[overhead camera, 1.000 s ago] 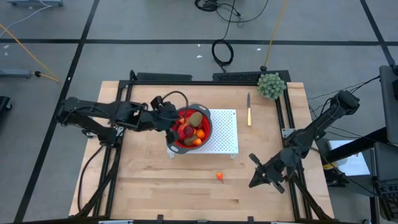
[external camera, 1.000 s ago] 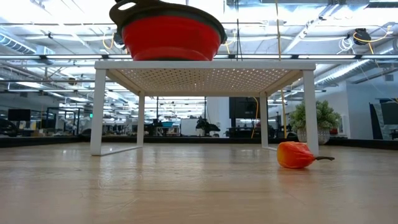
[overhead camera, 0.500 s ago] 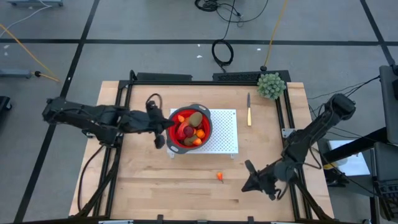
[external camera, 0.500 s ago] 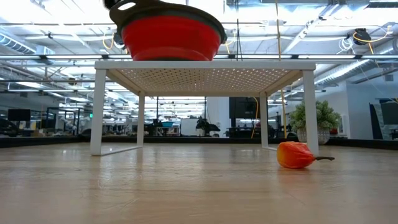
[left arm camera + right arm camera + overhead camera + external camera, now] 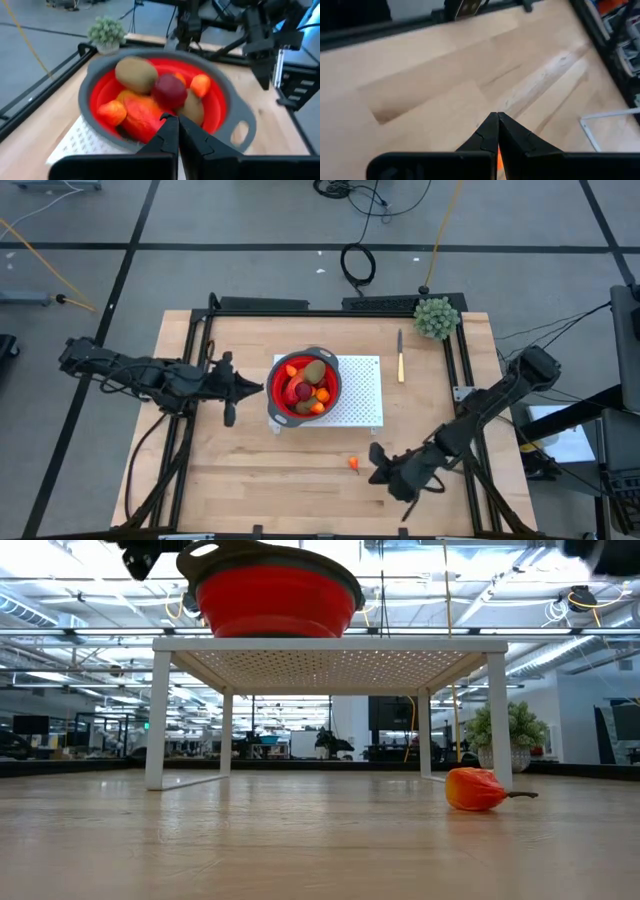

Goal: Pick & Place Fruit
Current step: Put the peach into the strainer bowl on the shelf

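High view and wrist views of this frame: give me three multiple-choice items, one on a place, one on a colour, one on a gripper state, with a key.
1. Where does the red bowl stand?
A. on the white perforated rack
B. on the bare table top
C. beside the green bushy ball

2. What colour is the lone fruit piece lying on the table?
A. brown
B. orange
C. green

3. How are the fingers of the right gripper?
A. wide open
B. shut on the knife
C. shut, holding nothing

Key: 1 A, the bowl sits on the rack's left part. 2 B, it shows orange in the high and low views. 3 C, the right wrist view shows the fingertips pressed together, with nothing between them.
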